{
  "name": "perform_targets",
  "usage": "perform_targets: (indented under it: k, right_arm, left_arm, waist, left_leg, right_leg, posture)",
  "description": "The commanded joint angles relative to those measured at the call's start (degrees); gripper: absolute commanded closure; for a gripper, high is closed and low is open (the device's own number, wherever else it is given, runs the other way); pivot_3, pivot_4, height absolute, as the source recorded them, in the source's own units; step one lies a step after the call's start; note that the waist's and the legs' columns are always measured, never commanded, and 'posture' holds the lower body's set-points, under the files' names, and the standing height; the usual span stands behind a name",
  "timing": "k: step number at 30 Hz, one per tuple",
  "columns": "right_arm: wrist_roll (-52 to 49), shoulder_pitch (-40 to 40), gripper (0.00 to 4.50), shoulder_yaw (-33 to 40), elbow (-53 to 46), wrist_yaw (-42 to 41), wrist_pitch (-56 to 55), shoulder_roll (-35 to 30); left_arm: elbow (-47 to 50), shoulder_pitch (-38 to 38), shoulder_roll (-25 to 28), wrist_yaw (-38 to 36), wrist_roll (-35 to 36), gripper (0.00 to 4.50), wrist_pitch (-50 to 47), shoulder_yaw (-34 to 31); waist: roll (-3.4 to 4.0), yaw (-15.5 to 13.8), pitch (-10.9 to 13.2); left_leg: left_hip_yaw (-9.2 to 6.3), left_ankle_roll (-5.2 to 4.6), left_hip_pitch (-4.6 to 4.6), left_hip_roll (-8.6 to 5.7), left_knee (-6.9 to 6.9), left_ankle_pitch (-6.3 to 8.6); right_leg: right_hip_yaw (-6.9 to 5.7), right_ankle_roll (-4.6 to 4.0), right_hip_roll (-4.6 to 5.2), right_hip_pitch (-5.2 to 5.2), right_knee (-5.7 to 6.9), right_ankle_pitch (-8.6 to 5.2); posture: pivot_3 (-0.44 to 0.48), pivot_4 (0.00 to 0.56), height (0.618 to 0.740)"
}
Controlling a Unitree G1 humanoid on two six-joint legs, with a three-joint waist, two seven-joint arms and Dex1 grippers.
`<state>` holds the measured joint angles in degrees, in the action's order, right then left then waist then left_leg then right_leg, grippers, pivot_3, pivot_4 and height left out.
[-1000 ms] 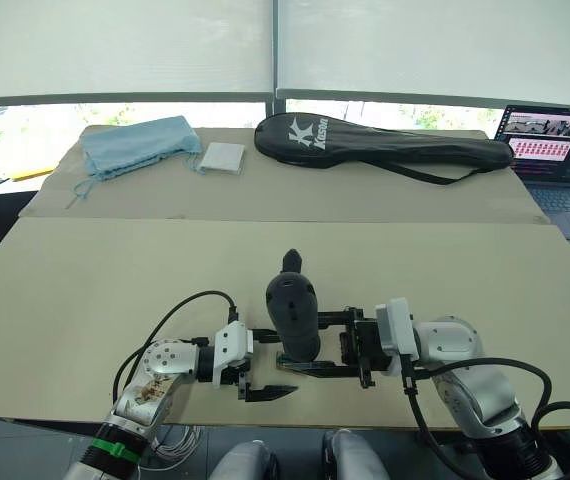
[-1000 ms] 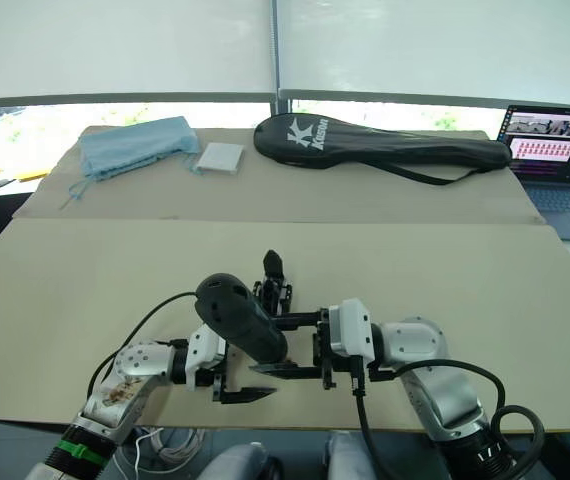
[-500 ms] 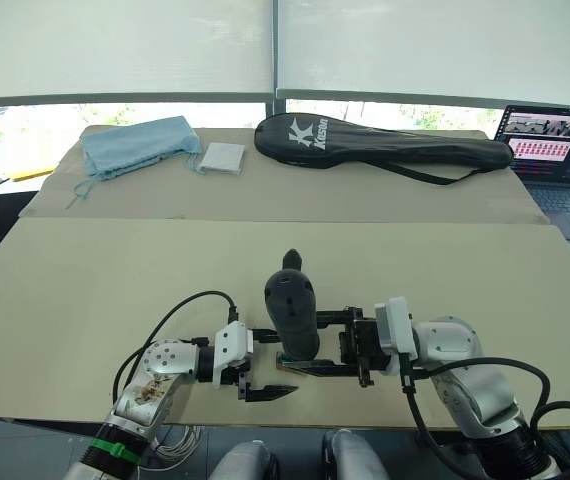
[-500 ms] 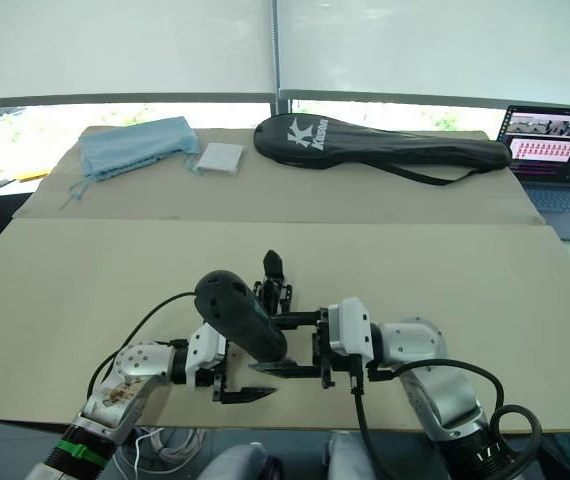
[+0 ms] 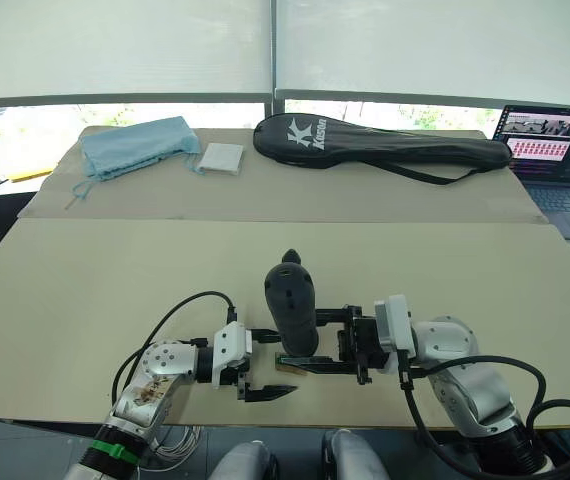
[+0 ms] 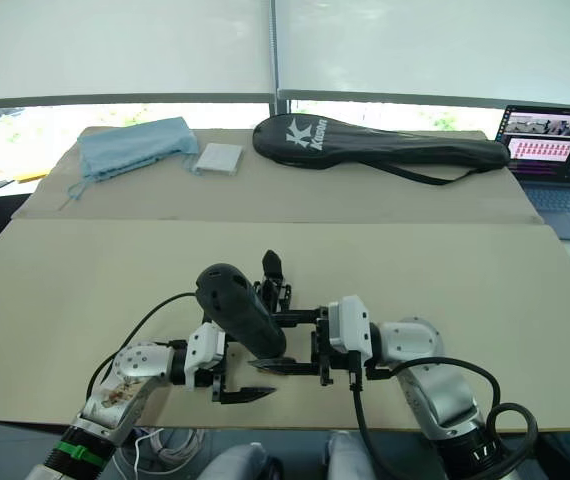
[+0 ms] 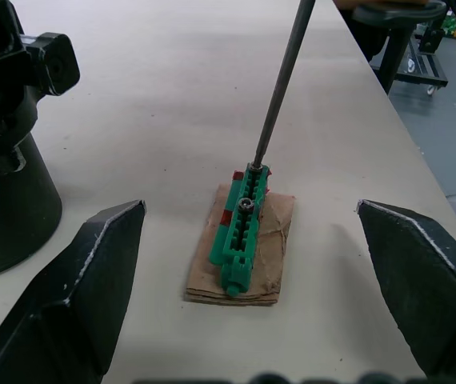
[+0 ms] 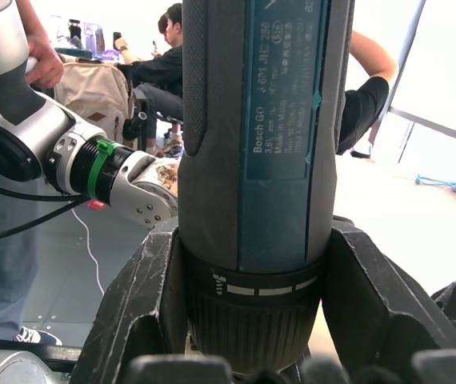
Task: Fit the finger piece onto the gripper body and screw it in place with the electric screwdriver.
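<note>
My right gripper (image 5: pixel 312 342) is shut on the electric screwdriver (image 5: pixel 292 308), holding the thick black tool upright near the table's front edge. Its thin metal bit (image 7: pixel 281 88) comes down onto a small green block (image 7: pixel 242 228) lying on a tan card. My left gripper (image 5: pixel 268 364) stands open around that block, fingers wide apart and touching nothing. The gripper body (image 6: pixel 272 283) sits just behind the screwdriver, its one pointed finger sticking up; it also looms beside my left gripper (image 7: pixel 250 212). I cannot make out the finger piece.
At the back lie a long black racket bag (image 5: pixel 385 145), a blue cloth bag (image 5: pixel 135 145) and a white pad (image 5: pixel 223 157). A laptop (image 5: pixel 555 150) stands at the far right. People (image 8: pixel 164 60) sit beyond the table's edge.
The screwdriver in my right gripper has shifted slightly away from me. My left gripper has stayed where it was.
</note>
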<state>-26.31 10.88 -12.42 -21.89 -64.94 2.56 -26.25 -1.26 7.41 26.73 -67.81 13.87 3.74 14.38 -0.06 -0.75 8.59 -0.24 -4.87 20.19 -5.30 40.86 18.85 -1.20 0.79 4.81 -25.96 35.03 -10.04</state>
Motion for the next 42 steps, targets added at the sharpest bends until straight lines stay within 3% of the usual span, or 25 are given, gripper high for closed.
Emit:
perform_targets:
  k: [1,21,34,42]
  right_arm:
    - [-1.9,1.23,2.58,1.27,-1.74,0.46,-0.23,0.09]
    - [-5.24,2.13,2.58,2.28,-5.28,1.55,1.9,-1.13]
    - [-8.78,4.31,2.58,4.46,-9.89,3.47,5.49,-2.57]
    - [-11.19,6.12,2.58,6.35,-12.24,5.67,7.41,-2.97]
  left_arm:
    - [0.1,-1.1,0.22,-0.77,0.91,0.0,-0.53,0.69]
    - [5.23,-2.83,2.7,-2.07,8.41,0.0,-1.59,-4.79]
    - [10.37,-4.34,10.23,-4.13,15.67,0.0,-7.04,-13.24]
    - [8.01,-3.17,12.1,-3.72,17.51,0.0,-9.23,-17.38]
  waist:
    - [0.0,0.02,0.0]
    - [-0.03,0.09,0.02]
    - [-0.05,0.12,0.04]
    - [-0.06,0.11,0.05]
  left_leg:
    - [0.0,0.0,0.0,0.0,0.0,0.0]
    - [0.01,0.0,0.06,0.01,-0.02,0.0]
    - [0.01,0.01,0.07,0.02,-0.03,0.0]
    - [0.0,0.01,0.07,0.02,-0.03,0.0]
  right_leg:
    - [0.0,0.0,0.0,0.0,0.0,0.0]
    - [0.05,0.0,-0.02,-0.08,0.0,0.0]
    - [0.05,-0.01,-0.05,-0.13,0.0,0.0]
    - [-0.05,-0.01,-0.07,-0.15,-0.02,0.0]
  posture:
    - [0.0,0.15,0.74]
    - [0.0,0.15,0.74]
    - [0.0,0.15,0.74]
    - [0.0,0.15,0.74]
